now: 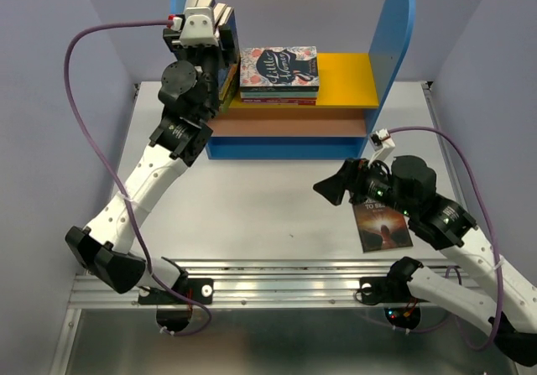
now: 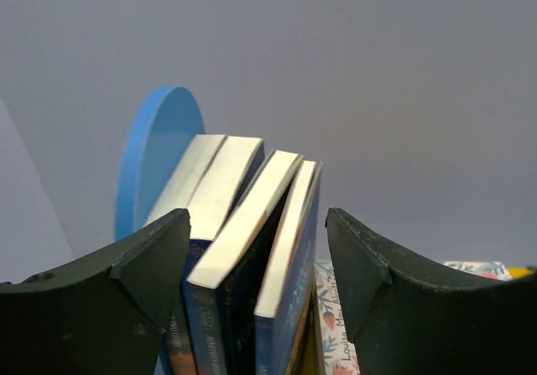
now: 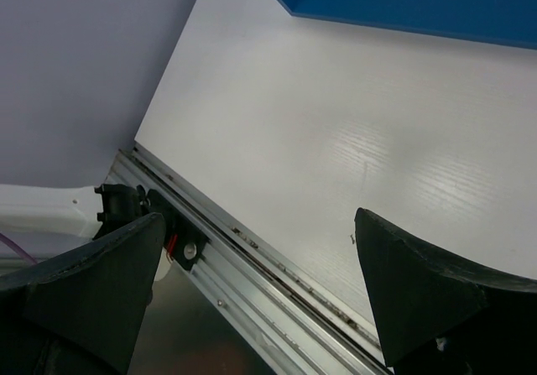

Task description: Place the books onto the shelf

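- Left panel (image 2: 159, 140) of the shelf (image 1: 348, 77): it acts as a bookend, so the upright books have something to lean on.
- Books (image 2: 225, 182): four or so stand on end at the shelf's left end. They tilt left against the panel with page edges up, which leaves room to the right.
- Left end effector (image 2: 256, 216): it sits in front of the books with its jaws apart, one on each side of the row. There is a clear gap beside the rightmost book, so nothing is clamped. I judge this placing about done.
- Stack (image 1: 278, 66): the floral-covered pile lies flat just right of the row and probably helps to stop the books sliding over.
- Right end effector (image 3: 260, 217): its jaws are spread wide and empty, well above the bare table (image 3: 336, 123) in front of the shelf, seemingly ready for a pick.
- Loose book (image 1: 383, 224): it lies flat on the table, partly under the right arm, well apart from the shelf and not yet shelved.
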`<state>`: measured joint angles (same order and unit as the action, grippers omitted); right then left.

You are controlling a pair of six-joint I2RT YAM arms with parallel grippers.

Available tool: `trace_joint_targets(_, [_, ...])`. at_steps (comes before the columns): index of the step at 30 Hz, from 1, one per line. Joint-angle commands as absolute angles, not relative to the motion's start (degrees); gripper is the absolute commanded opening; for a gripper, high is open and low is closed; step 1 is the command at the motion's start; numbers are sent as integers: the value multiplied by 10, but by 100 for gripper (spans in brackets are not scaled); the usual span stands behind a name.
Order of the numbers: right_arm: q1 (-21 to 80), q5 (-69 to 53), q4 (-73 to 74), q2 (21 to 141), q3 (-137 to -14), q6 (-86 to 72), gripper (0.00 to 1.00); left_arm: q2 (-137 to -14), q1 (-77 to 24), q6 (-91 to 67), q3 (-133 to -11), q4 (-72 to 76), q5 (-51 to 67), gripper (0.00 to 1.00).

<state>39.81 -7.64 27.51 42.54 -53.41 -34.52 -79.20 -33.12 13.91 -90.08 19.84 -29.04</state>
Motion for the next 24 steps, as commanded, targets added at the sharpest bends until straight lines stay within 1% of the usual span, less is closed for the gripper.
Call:
trace_joint_targets(1, [400,-96,234,424,-530,-349,100,-769,-328,158,-933,228,-323,78])
trace_joint_targets(2, [400,-96,234,425,-530,-348,100,-767,-328,158,-943,228,-323,80])
trace_joint_targets(3, [400,-96,233,426,-530,-348,100,-766,-328,157,-951,227,-324,88])
trace_joint_targets(4, [400,-98,232,429,-530,-348,100,-766,-329,154,-968,218,-323,91])
trace_joint_targets(6, [400,-100,230,431,-529,-348,100,-763,-330,145,-988,201,-321,99])
trace_joint_targets(10, [400,-103,228,437,-528,-347,100,-744,-331,109,-1016,152,-300,99])
trace_joint_targets(15, [400,-110,223,443,-520,-346,100,-680,-331,46,-973,126,-284,99])
trace_joint_targets(16, [400,-110,222,444,-519,-346,100,-670,-331,35,-963,115,-253,99])
trace_joint_targets(18, [400,-109,222,444,-518,-346,100,-637,-331,12,-927,73,-221,99])
trace_joint_targets(19, [400,-109,222,443,-517,-347,100,-624,-330,-41,-906,45,-201,99])
trace_joint_targets(20, [400,-107,222,442,-515,-349,100,-592,-330,-72,-856,34,-200,99])
trace_joint_targets(21, [400,-105,221,436,-509,-352,100,-574,-330,-137,-824,26,-184,99])
trace_joint_targets(22, [400,-104,221,436,-506,-354,100,-554,-330,-138,-786,25,-184,99])
trace_joint_targets(23, [400,-102,221,430,-502,-356,100,-515,-330,-175,-707,46,-144,99])
trace_joint_targets(24, [400,-101,220,426,-498,-357,100,-498,-330,-189,-670,66,-120,99])
